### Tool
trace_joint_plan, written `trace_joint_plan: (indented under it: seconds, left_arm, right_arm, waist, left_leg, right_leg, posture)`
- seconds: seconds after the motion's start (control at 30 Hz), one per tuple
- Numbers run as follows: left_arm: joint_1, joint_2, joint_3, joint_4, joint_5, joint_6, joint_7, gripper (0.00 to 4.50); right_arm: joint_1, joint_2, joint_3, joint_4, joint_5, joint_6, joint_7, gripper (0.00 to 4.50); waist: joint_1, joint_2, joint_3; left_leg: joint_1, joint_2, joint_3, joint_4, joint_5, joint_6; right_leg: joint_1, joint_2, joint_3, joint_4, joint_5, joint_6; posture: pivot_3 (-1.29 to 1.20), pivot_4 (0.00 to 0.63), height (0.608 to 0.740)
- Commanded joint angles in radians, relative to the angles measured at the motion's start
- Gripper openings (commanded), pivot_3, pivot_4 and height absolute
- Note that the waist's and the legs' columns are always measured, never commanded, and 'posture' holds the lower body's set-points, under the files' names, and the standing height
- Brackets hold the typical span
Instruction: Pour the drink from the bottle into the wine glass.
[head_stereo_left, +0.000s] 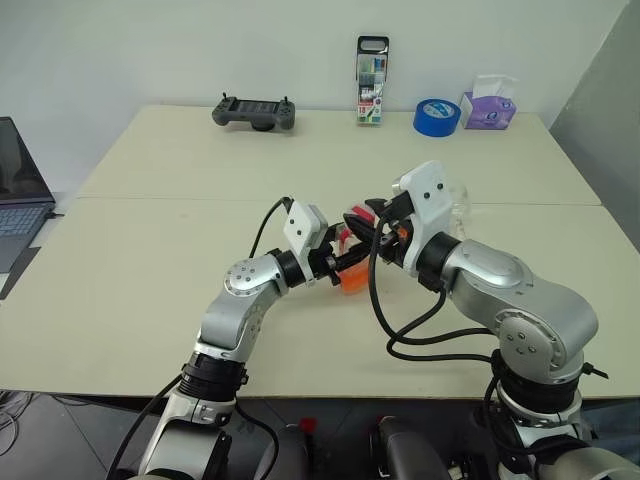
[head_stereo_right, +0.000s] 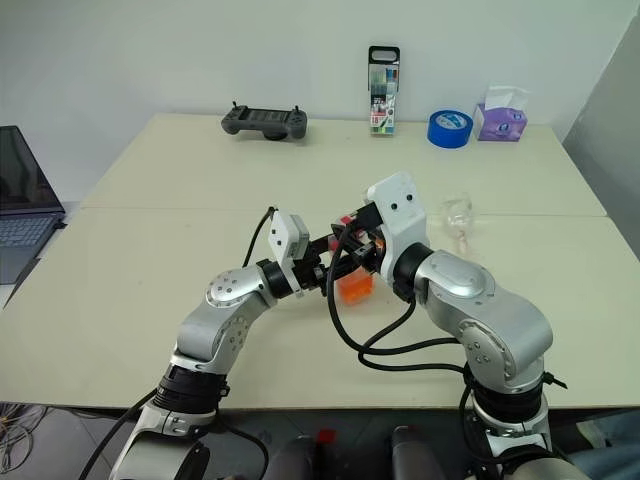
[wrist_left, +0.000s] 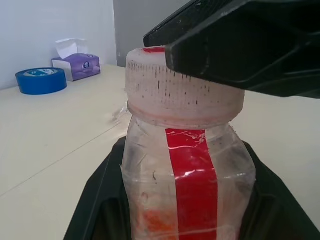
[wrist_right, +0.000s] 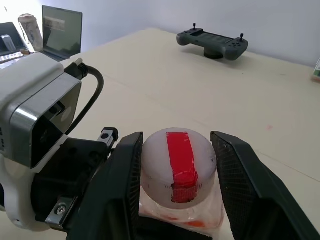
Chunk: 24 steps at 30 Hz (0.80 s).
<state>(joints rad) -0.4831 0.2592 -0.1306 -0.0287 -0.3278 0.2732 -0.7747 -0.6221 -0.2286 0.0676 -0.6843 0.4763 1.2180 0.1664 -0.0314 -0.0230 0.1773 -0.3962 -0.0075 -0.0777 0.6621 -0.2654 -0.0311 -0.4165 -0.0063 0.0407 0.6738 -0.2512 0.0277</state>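
Bottle (wrist_left: 187, 165) sits above the table (head_stereo_left: 150, 250), just short of the glass (head_stereo_right: 460, 215), left gripper (head_stereo_left: 335, 262) pinching its body. Right gripper (wrist_right: 177, 187) straddles the cap (wrist_right: 179, 165), fingers at its sides. Cap on, drink (head_stereo_right: 354, 287) unpoured; uncapping and pouring remain.

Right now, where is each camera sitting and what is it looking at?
Both eye views: on the head, looking down at the table, both arms and the bottle.
Left wrist view: on the left wrist, facing the bottle's cap between its own fingers.
Right wrist view: on the right wrist, looking down on the cap.
All share the bottle.
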Motion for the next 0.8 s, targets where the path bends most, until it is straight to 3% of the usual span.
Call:
trace_joint_plan:
  seconds: [0.03,0.23,0.33,0.43,0.67,0.8]
  left_arm:
    - [-0.013,0.001,-0.005,-0.063,-0.009,-0.036,-0.022,1.92]
    - [-0.018,-0.006,-0.021,-0.080,-0.019,-0.023,-0.032,1.92]
    - [-0.021,-0.013,-0.034,-0.084,-0.018,-0.023,-0.039,1.90]
    - [-0.030,-0.021,-0.035,-0.082,-0.018,-0.023,-0.038,1.90]
    - [-0.038,-0.033,-0.033,-0.074,-0.014,-0.027,-0.036,1.90]
    - [-0.044,-0.038,-0.033,-0.062,-0.012,-0.032,-0.037,1.90]
  right_arm:
    - [-0.016,-0.073,-0.018,0.033,0.013,-0.025,0.076,1.79]
    - [-0.033,-0.171,-0.071,0.196,0.136,-0.248,0.420,1.79]
    - [-0.067,-0.294,-0.022,0.313,0.108,-0.369,0.633,1.79]
    - [-0.114,-0.361,0.000,0.398,0.091,-0.440,0.751,1.79]
    - [-0.139,-0.400,-0.014,0.440,0.092,-0.453,0.777,1.79]
    - [-0.133,-0.364,-0.053,0.422,0.085,-0.446,0.672,3.14]
  waist:
    - [0.000,0.000,0.000]
    - [0.000,0.000,0.000]
    - [0.000,0.000,0.002]
    - [0.000,0.001,0.004]
    - [0.001,0.001,0.005]
    - [0.001,0.001,0.005]
  left_leg:
    - [0.000,0.000,0.000,0.000,0.000,0.000]
    - [0.000,0.000,0.001,0.000,0.000,0.000]
    - [0.000,0.000,0.002,0.000,0.000,0.000]
    - [0.000,0.000,0.004,0.000,0.000,0.000]
    - [0.000,0.001,0.002,0.000,0.000,0.000]
    - [0.000,0.000,0.000,0.000,0.000,0.000]
  right_leg:
    - [0.000,0.000,0.000,0.000,0.000,0.000]
    - [0.000,0.000,0.000,-0.001,0.000,0.000]
    - [0.001,0.000,0.000,-0.002,0.000,0.000]
    - [0.001,0.000,0.000,-0.002,0.000,0.000]
    - [0.001,0.001,-0.001,-0.001,0.000,0.000]
    - [0.001,0.001,0.000,-0.001,0.000,0.000]
  posture:
    - [0.00,0.150,0.740]
    - [0.00,0.150,0.740]
    - [0.00,0.150,0.740]
    - [0.00,0.150,0.740]
    - [0.00,0.150,0.740]
    - [0.00,0.150,0.740]
